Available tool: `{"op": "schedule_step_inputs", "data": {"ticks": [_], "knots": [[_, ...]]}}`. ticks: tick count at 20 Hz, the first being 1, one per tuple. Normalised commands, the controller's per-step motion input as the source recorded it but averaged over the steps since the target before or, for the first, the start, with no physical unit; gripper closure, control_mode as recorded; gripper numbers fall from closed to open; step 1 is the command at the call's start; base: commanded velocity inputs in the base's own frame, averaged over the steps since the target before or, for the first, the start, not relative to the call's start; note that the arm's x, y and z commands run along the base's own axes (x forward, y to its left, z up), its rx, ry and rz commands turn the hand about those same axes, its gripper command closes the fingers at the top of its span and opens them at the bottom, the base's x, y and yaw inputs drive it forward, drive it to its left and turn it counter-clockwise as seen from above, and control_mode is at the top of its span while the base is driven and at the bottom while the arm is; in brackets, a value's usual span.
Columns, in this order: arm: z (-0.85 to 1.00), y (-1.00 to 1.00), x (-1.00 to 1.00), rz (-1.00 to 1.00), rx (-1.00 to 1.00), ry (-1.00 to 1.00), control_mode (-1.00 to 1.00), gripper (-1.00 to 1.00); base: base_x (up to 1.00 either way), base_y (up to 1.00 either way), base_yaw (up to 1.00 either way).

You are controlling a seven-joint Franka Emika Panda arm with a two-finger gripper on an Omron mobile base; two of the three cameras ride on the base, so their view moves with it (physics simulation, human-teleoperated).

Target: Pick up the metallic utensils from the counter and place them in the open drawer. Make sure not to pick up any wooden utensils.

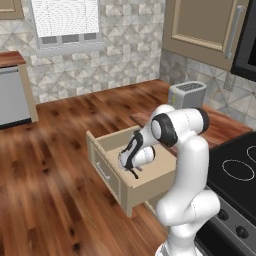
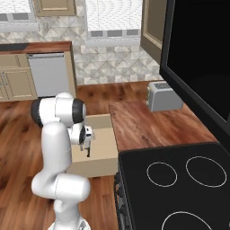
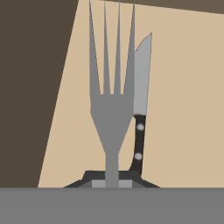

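the gripper (image 1: 134,173) is lowered into the open drawer (image 1: 102,170), which stands pulled out from the cabinet below the counter (image 2: 148,123). the jaws are clenched on the handle of a fork (image 3: 112,109). in the hand view the fork points away from the gripper, tines toward the top of that view, above the beige drawer floor. a knife (image 3: 141,105) with a silver blade and a black riveted handle lies on the drawer floor just beside the fork, on its right in that view, roughly parallel to it. whether fork and knife touch cannot be told. on the counter, a toaster (image 1: 187,94) stands near the tiled wall. a black stove top (image 2: 179,184) adjoins the counter on the robot's near side.
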Motion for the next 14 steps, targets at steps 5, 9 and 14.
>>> {"op": "schedule_step_inputs", "data": {"ticks": [5,9,14], "knots": [[-0.12,0.02,0.01,0.0,0.0,0.0,-1.0,1.0,0.0,0.0,0.0],[0.09,0.0,0.04,0.03,0.0,0.01,-1.0,1.0,0.0,0.0,0.0],[0.0,-0.06,0.49,0.14,0.01,0.07,-1.0,1.0,0.0,0.0,0.0]]}}
